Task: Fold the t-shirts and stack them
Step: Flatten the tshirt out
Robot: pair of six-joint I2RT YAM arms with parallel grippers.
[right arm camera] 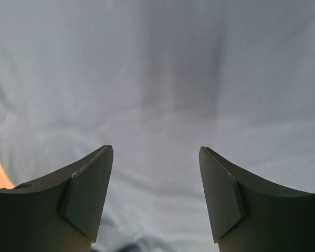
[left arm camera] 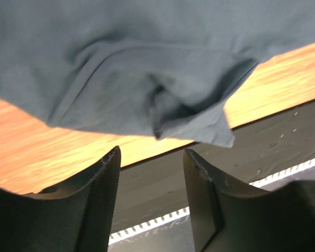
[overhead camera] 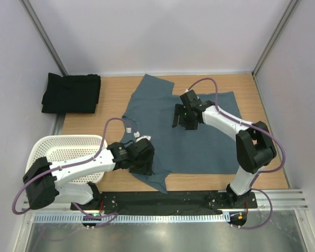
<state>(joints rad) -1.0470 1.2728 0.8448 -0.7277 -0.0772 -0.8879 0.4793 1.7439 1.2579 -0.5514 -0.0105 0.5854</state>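
Observation:
The slate blue-grey t-shirt lies spread flat on the wooden table, its small white neck label at the left. The black t-shirt lies folded at the far left corner. My left gripper is open and empty over the shirt's near left sleeve, which hangs over the table's front edge. My right gripper is open and empty, low over the middle of the blue-grey shirt; plain cloth fills that view.
A white perforated basket stands at the near left, beside my left arm. The black base rail runs along the table's front edge. White walls close in the table on three sides.

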